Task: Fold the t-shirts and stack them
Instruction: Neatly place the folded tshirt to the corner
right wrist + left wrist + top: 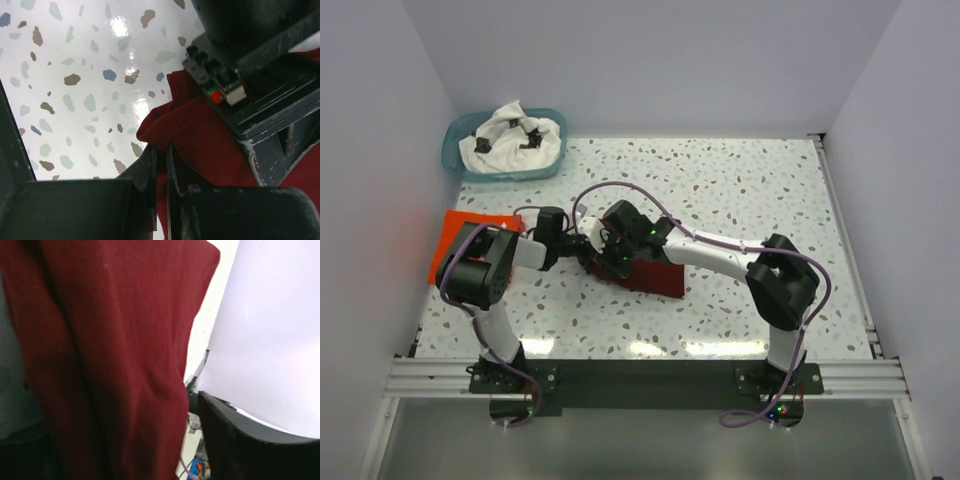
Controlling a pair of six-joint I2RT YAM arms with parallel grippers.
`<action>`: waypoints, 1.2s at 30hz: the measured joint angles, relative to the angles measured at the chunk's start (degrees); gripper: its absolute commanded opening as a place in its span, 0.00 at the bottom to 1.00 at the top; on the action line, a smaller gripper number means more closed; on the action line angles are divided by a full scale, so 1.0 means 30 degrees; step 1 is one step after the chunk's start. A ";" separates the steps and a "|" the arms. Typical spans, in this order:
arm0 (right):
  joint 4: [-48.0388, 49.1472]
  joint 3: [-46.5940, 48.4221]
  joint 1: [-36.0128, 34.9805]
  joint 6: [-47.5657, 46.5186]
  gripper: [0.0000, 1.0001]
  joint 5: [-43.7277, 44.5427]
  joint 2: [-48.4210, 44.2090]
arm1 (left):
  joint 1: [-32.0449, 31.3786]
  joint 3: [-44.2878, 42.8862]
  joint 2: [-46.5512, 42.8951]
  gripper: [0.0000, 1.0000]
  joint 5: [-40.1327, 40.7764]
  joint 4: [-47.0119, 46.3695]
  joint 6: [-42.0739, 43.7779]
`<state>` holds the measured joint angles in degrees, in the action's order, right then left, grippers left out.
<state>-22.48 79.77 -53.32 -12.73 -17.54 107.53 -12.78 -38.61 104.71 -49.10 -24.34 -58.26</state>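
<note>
Three t-shirts show from above on the speckled table (750,190). At its 11 o'clock corner we see the white tee with black print (515,135) crumpled inside the teal basket (449,152). At 9 o'clock the bright orange-red tee (480,218) lies flat at the table's edge, partly covered by the left arm. Near the middle we find the dark maroon tee (655,275), a smooth folded panel raised at its left end, with both arms reaching in to its 9 o'clock side.

The right gripper (607,256) comes from 3 o'clock, its forearm crossing above the maroon cloth. In its own wrist view, we see its fingers (150,165) pressed together, pinching a raised fold of the maroon tee at the cloth's edge, where the fabric meets bare table. Just beside that fold, toward 2 o'clock in that view, sits the black body of the other gripper, over the same cloth.

The left gripper (578,243) comes from 9 o'clock and nearly meets the right one. Its wrist view is filled on the left by maroon fabric hanging in soft vertical folds. We see one of its fingers (245,445) at 5 o'clock, apart from the cloth with a strip of bright background between them. The other is only a dark shape at 7 o'clock. We read these fingers as spread, with the cloth between them rather than pinched.
</note>
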 measured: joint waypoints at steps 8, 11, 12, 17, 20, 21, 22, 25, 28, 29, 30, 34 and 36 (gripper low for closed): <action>0.0364 0.0379 -0.0124 0.0503 0.16 -0.0095 0.0000 | -0.0233 -0.0474 0.0328 0.17 0.0641 0.2288 0.0342; 0.0342 0.0386 -0.0117 0.0721 0.37 -0.0328 0.0000 | -0.0233 -0.1938 0.0138 0.05 0.1180 0.5712 0.2361; 0.0284 0.0401 -0.0109 0.0780 0.42 -0.0466 -0.0022 | -0.0226 -0.2674 0.0036 0.01 0.1581 0.7096 0.3315; -0.0444 0.0401 0.0189 0.1049 0.90 -0.0772 -0.0991 | 0.0248 -0.6411 -0.0896 0.00 0.4036 1.3267 0.8444; -0.1115 0.0401 0.1056 0.0780 0.99 -0.1042 -0.2273 | 0.0743 -0.8138 -0.1195 0.00 0.5340 1.6050 1.1176; -0.1377 0.0401 0.1479 0.0678 0.99 -0.1064 -0.2725 | 0.0947 -0.8735 -0.1195 0.00 0.5799 1.7005 1.2131; -0.1545 0.0401 0.1821 0.0532 0.99 -0.1071 -0.3060 | 0.1137 -0.9304 -0.1195 0.00 0.6309 1.7952 1.3056; -0.2353 0.0408 0.3089 -0.0197 0.99 -0.0962 -0.4146 | 0.1632 -1.0739 -0.1195 0.00 0.7686 2.0407 1.5679; -0.2965 0.0408 0.3818 -0.0816 0.99 -0.0772 -0.4546 | 0.2084 -1.1628 -0.1195 0.00 0.8837 2.2258 1.7864; -0.3249 0.0408 0.3934 -0.1005 0.99 -0.0678 -0.4590 | 0.2259 -1.1795 -0.1195 0.00 0.9049 2.2702 1.8353; -0.3526 0.0408 0.4000 -0.1188 0.99 -0.0495 -0.4612 | 0.2565 -1.1956 -0.1195 0.00 0.9173 2.3176 1.8957; -0.4379 0.0379 0.4036 -0.1727 0.99 -0.0102 -0.4648 | 0.4444 -1.2517 -0.1268 0.00 0.9304 2.5004 2.1238; -0.4575 0.0189 0.4036 -0.1902 0.99 0.0051 -0.4758 | 0.5348 -1.2910 -0.1450 0.00 0.9530 2.5777 2.2258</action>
<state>-36.21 80.34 -41.21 -18.44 -17.39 93.25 3.27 -77.34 100.36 -20.51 52.99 8.51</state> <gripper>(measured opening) 0.986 0.215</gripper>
